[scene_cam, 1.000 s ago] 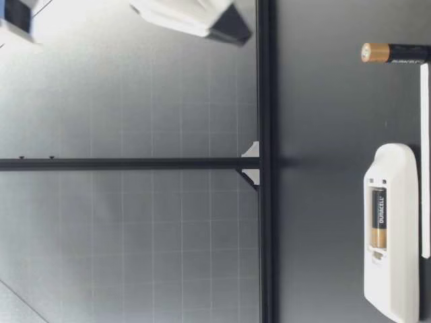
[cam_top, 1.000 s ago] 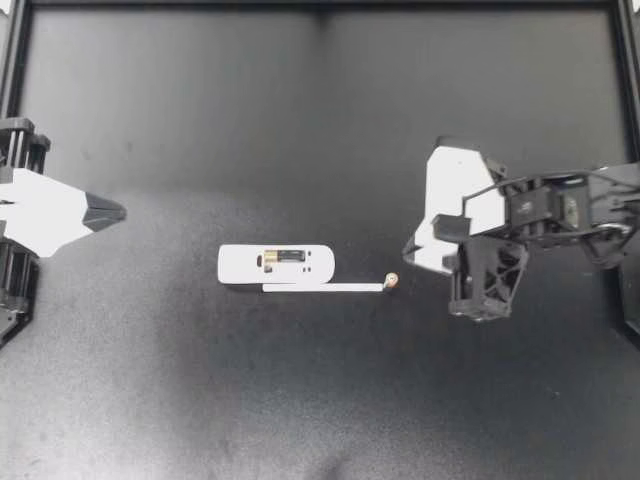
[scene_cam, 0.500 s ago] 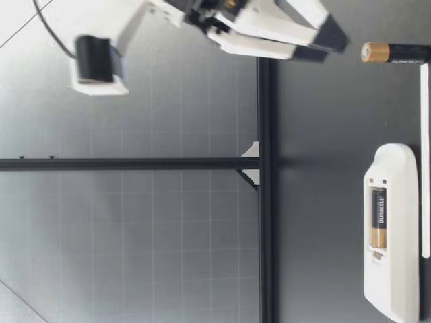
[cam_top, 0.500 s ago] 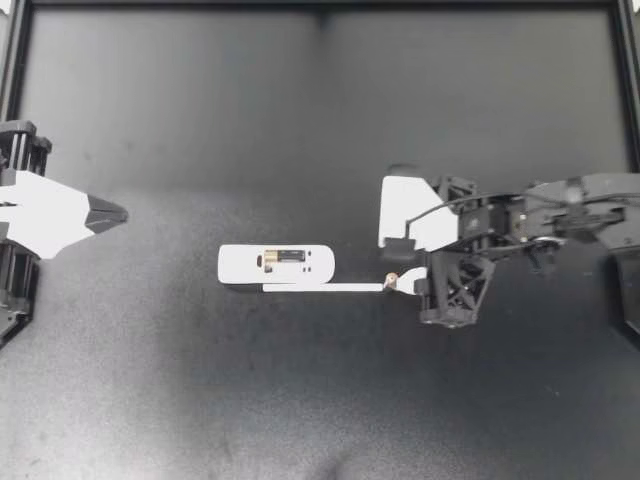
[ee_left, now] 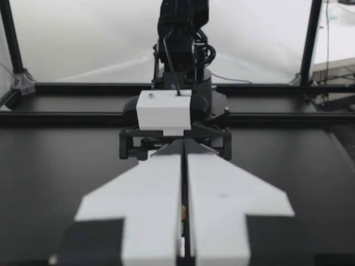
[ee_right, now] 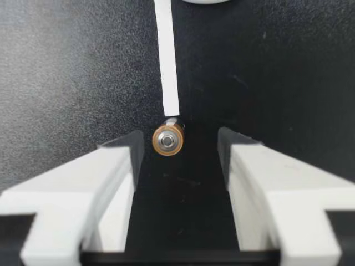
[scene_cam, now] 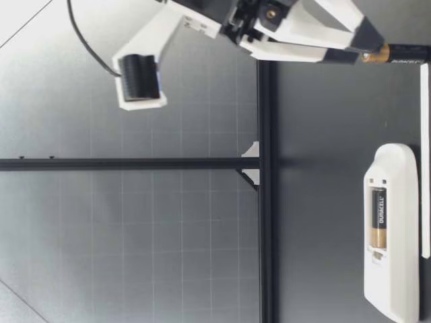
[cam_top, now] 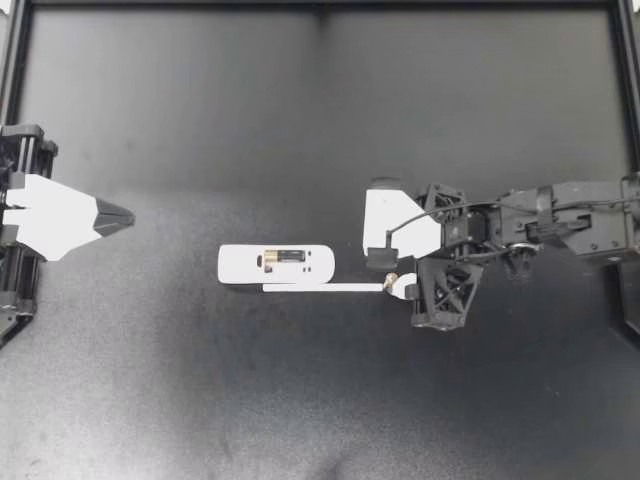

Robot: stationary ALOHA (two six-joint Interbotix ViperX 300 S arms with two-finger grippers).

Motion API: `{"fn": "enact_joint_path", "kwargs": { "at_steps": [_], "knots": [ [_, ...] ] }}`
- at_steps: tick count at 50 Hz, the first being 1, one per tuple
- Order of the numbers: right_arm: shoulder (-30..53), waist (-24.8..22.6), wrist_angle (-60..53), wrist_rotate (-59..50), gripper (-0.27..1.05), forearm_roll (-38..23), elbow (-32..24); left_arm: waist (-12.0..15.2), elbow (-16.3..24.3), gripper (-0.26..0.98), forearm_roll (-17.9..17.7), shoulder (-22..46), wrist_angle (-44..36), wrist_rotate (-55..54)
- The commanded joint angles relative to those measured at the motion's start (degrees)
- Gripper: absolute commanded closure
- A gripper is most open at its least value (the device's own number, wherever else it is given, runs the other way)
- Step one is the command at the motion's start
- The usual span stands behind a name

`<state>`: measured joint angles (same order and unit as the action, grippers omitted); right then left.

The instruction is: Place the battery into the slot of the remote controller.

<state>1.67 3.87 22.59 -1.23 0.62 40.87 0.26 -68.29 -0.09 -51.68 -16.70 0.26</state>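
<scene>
A white remote (cam_top: pixel 240 264) lies face down at mid-table with one battery (cam_top: pixel 286 257) seated in its slot. A thin white strip (cam_top: pixel 322 288) lies alongside. A second battery (cam_top: pixel 392 280) stands upright at the strip's end. My right gripper (cam_top: pixel 389 275) is open and lowered around that battery. In the right wrist view the battery (ee_right: pixel 168 140) sits between the fingers, close to one finger (ee_right: pixel 119 166) and apart from the other. The low view shows the fingertips (scene_cam: pixel 367 33) at the battery's top (scene_cam: pixel 397 52). My left gripper (cam_top: pixel 115 216) is shut and empty, far from the remote.
A black frame rail (cam_top: pixel 320 6) borders the dark table at the back and sides. In the low view the remote (scene_cam: pixel 394 282) lies farther from the camera than the standing battery. The left wrist view shows my left gripper (ee_left: pixel 183 244) with the right arm (ee_left: pixel 177 111) ahead of it.
My right arm has moved left and down until its fingers straddle the standing battery, and its jaws have widened. The left gripper has barely shifted.
</scene>
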Motion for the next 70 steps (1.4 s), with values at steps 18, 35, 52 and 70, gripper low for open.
{"fn": "enact_joint_path", "kwargs": {
  "at_steps": [18, 35, 52, 70],
  "knots": [
    [0.4, -0.6, -0.4, 0.1, 0.34, -0.1, -1.7, 0.0, 0.7, 0.96, -0.1, 0.4, -0.4, 0.1],
    [0.3, -2.1, -0.4, 0.1, 0.68, -0.1, -2.1, 0.1, 0.6, 0.96, -0.1, 0.4, -0.4, 0.1],
    [-5.5, -1.7, -7.5, -0.5, 0.74, -1.3, -0.1, 4.0, 3.3, 0.96, -0.7, 9.3, 10.3, 0.8],
    [-1.1, 1.6, -50.4, -1.2, 0.74, 1.3, 7.5, 5.7, 12.6, 0.96, -0.2, 30.5, 25.0, 1.2]
  ]
}}
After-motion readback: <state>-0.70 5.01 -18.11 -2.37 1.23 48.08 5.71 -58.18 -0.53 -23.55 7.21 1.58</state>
